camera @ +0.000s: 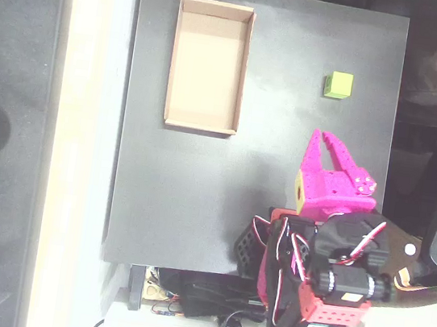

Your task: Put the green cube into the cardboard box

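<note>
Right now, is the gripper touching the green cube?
Apart. In the overhead view, bare black table lies between the magenta gripper and the green cube, which sits alone above the fingertips in the picture.

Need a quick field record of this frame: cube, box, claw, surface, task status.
cube: green cube, on the table, upper right in the overhead view, untouched
box: cardboard box, open, nothing inside, upper left, well apart from the cube
claw: magenta claw, below the cube, holding nothing, fingers close together, open or shut unclear
surface: dark table
task status: cube not yet in box
</note>
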Robot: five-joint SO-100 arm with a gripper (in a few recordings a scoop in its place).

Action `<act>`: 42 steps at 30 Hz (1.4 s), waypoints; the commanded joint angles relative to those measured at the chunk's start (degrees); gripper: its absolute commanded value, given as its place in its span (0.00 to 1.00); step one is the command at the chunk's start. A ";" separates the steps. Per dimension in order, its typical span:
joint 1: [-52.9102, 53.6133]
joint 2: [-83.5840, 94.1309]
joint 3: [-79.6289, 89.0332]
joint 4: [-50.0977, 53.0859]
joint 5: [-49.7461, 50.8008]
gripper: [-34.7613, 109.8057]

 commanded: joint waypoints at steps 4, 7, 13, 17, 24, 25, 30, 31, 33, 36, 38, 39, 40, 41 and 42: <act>-0.53 -17.84 -19.34 -0.18 0.35 0.25; -0.53 -26.28 -27.69 -0.18 0.35 0.25; -0.35 -42.28 -39.55 -0.18 0.35 0.25; -0.35 -50.27 -44.12 -0.18 0.35 0.25; 3.78 -61.26 -45.62 -0.18 0.35 0.25; 4.66 -62.84 -45.62 -0.18 0.35 0.25; 8.96 -71.54 -45.62 -0.18 0.35 0.25; 9.40 -72.95 -45.70 -0.18 0.35 0.25; 9.84 -75.50 -45.70 -0.18 0.35 0.25; 10.20 -78.66 -45.70 -0.18 0.44 0.25; 11.34 -80.16 -45.70 -0.18 0.44 0.25; 11.78 -80.86 -45.70 -0.18 0.44 0.25; 12.04 -81.56 -45.70 -0.18 0.44 0.25; 12.30 -82.27 -45.70 -0.18 0.44 0.25; 12.39 -83.14 -45.79 -0.26 0.44 0.25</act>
